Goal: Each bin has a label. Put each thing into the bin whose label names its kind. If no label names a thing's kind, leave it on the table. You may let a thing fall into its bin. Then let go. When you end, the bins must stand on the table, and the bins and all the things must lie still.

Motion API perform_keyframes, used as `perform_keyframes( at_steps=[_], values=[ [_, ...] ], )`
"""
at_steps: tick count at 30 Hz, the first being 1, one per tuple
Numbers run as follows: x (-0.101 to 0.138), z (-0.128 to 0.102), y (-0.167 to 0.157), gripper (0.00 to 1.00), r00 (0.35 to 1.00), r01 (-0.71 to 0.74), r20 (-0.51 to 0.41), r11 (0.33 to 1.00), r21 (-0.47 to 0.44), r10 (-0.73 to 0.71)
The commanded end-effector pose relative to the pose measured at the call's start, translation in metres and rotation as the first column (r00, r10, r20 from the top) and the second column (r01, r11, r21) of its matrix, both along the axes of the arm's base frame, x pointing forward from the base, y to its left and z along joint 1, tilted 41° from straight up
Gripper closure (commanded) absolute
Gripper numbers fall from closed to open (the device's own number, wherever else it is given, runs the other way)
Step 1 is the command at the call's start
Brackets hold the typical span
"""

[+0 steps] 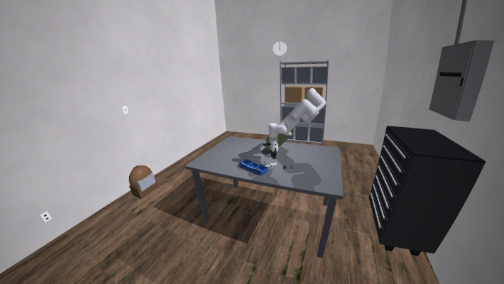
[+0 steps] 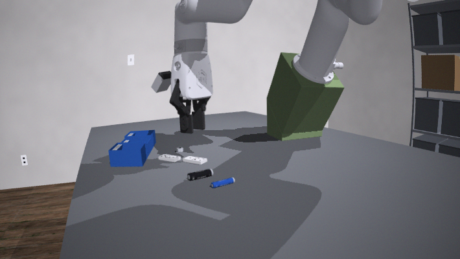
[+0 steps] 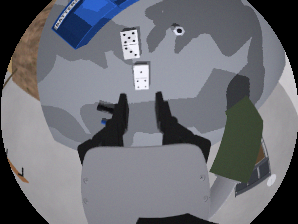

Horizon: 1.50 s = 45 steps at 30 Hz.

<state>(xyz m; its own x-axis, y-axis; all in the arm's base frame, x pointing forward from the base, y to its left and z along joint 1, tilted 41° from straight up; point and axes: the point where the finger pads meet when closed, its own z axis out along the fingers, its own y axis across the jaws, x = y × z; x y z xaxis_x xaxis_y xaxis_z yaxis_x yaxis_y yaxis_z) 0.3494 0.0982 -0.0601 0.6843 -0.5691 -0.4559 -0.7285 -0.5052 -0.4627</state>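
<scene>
Two white dominoes (image 2: pixel 169 158) (image 2: pixel 195 159) lie beside the bins, with a small grey-white piece (image 2: pixel 179 149) behind them. A black battery (image 2: pixel 199 175) and a blue battery (image 2: pixel 222 182) lie nearer the front. My gripper (image 2: pixel 192 129) points down, low over the table behind the dominoes. In the wrist view my gripper's fingers stand partly apart with nothing between them, just short of the nearer domino (image 3: pixel 141 75). One bin's label reads BATTERIES.
The arm's green base (image 2: pixel 301 100) stands on the table to the right of the gripper. A shelf unit stands behind the table and a black drawer cabinet (image 1: pixel 422 188) to its right.
</scene>
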Motion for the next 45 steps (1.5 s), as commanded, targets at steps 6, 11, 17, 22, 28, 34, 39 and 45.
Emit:
perform_keyframes(
  at_steps=[6,11,17,22,28,34,39,45],
  values=[
    [0.001,0.0,-0.001,0.59,1.0,0.001,0.002,1.0,-0.001,-0.001],
    [0.001,-0.003,0.002,0.59,1.0,0.001,0.002,1.0,-0.001,-0.001],
    [0.002,-0.015,0.012,0.59,1.0,0.001,0.002,1.0,-0.001,-0.001],
    [0.003,-0.03,0.025,0.59,1.0,0.001,0.002,1.0,-0.001,-0.001],
    [0.003,-0.041,0.035,0.59,1.0,0.001,0.002,1.0,0.0,-0.001],
    [0.004,-0.041,0.035,0.59,1.0,0.001,0.002,1.0,0.0,-0.001],
    [0.003,-0.046,0.039,0.59,1.0,0.001,0.002,1.0,0.0,-0.001],
    [0.003,-0.05,0.043,0.59,1.0,0.001,0.002,1.0,0.0,-0.001]
  ],
)
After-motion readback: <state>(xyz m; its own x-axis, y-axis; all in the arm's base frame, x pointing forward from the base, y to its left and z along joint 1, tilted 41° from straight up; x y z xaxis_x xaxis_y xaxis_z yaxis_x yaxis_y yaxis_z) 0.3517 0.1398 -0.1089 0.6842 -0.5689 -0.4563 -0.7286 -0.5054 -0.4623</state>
